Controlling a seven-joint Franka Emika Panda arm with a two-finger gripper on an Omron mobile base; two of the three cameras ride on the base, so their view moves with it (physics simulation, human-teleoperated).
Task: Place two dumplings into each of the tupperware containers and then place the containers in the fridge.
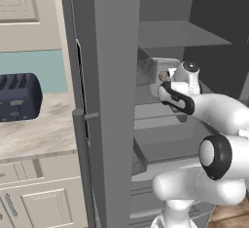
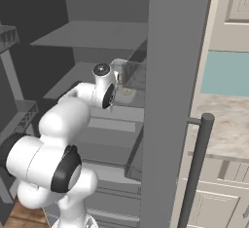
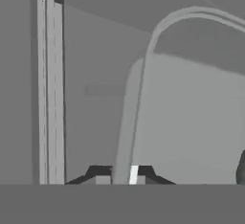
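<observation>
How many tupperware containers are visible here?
1: the tupperware container is held over a shelf inside the open fridge, its rim between the gripper tips. Another could be hidden behind the arm or door.

Fridge (image 1: pixel 112 100) stands open, right of the counter (image 1: pixel 34 124). Toaster (image 1: pixel 18 97) sits on that counter, left of the fridge. Inside the fridge, 1 tupperware container (image 1: pixel 154 73) is held over a middle shelf (image 2: pixel 92 76), below the upper shelf (image 1: pixel 180 34). The arm (image 1: pixel 214 115) reaches into the fridge at the container.
</observation>
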